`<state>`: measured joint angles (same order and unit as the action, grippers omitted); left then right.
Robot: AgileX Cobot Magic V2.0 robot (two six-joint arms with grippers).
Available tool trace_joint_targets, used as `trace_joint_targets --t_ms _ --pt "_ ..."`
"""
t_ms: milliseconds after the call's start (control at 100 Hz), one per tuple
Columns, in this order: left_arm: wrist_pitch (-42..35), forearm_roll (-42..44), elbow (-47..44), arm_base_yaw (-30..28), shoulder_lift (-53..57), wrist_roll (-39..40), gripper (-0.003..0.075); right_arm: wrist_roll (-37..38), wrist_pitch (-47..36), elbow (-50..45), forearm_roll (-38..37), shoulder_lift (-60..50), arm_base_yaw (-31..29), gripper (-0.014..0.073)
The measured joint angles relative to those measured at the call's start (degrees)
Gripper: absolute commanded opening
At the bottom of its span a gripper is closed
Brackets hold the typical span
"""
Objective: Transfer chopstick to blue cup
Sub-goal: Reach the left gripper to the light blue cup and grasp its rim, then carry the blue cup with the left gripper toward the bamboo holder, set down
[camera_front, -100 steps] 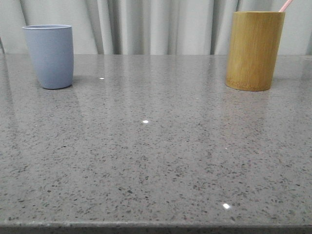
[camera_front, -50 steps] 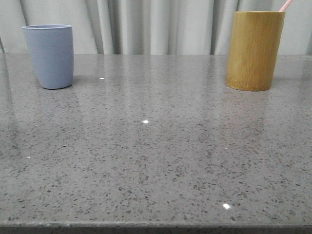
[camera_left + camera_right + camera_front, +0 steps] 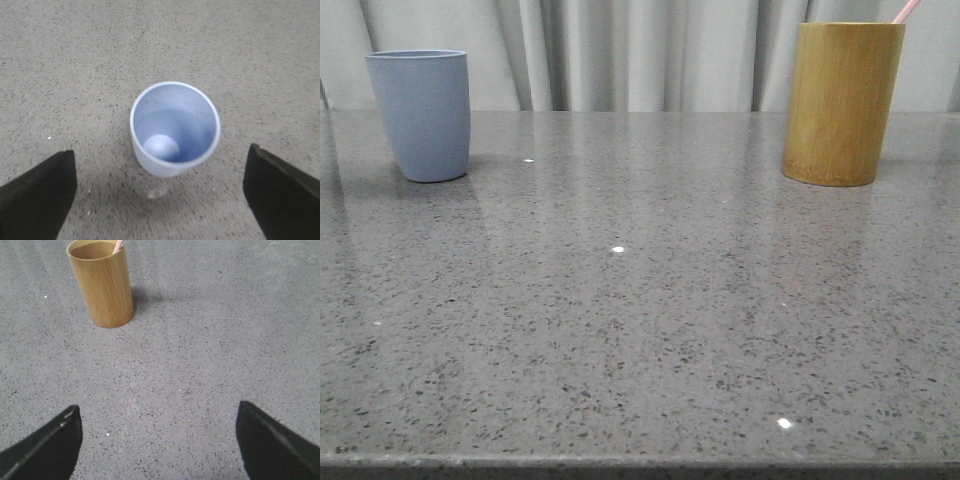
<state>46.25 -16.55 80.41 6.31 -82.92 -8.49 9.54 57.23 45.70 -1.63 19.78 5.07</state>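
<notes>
The blue cup (image 3: pixel 421 115) stands upright at the far left of the grey table; the left wrist view looks down into it (image 3: pixel 175 129) and it is empty. My left gripper (image 3: pixel 160 192) is open and empty, above and just short of the cup. A pink chopstick tip (image 3: pixel 906 11) sticks out of the bamboo cylinder (image 3: pixel 842 103) at the far right. In the right wrist view the chopstick (image 3: pixel 118 245) leans on the cylinder's (image 3: pixel 102 284) rim. My right gripper (image 3: pixel 158 440) is open and empty, well short of the cylinder. Neither gripper shows in the front view.
The grey speckled table (image 3: pixel 640 300) stretches between the two containers. A pale curtain (image 3: pixel 630 50) hangs behind the table's far edge. The table's front edge (image 3: pixel 640 465) runs along the bottom of the front view.
Faint reflections on the table's left side have shifted slightly. The cup, the cylinder and the chopstick have not moved.
</notes>
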Motion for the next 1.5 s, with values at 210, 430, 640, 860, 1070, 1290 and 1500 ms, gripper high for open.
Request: trace_joint_targets --t_ms 210,430,640,860,1070,1290,1500 --pt "0.29 0.96 4.71 0.00 -8.50 0.00 0.0639 0.00 0.26 0.00 0.00 0.00 0.00 0.0622" --pt "-0.53 1.70 5.68 0.00 -13.86 0.00 0.0635 0.00 0.26 0.00 0.00 0.00 0.00 0.0622" --pt "-0.76 1.82 5.68 0.00 -16.19 0.00 0.0405 0.00 0.26 0.00 0.00 0.00 0.00 0.0622" --pt "-0.87 -0.06 5.81 0.00 -16.19 0.00 -0.0013 0.00 0.26 0.00 0.00 0.00 0.00 0.0622" --pt "2.66 -1.36 7.67 0.73 -16.19 0.00 -0.0019 0.00 0.26 0.00 0.00 0.00 0.00 0.0622" --pt "10.37 -1.36 14.11 6.26 -16.19 0.00 -0.0019 0.00 0.26 0.00 0.00 0.00 0.00 0.0622" --pt "9.76 -1.36 17.60 15.42 -16.23 0.00 -0.0019 0.09 0.26 0.00 0.00 0.00 0.00 0.0622"
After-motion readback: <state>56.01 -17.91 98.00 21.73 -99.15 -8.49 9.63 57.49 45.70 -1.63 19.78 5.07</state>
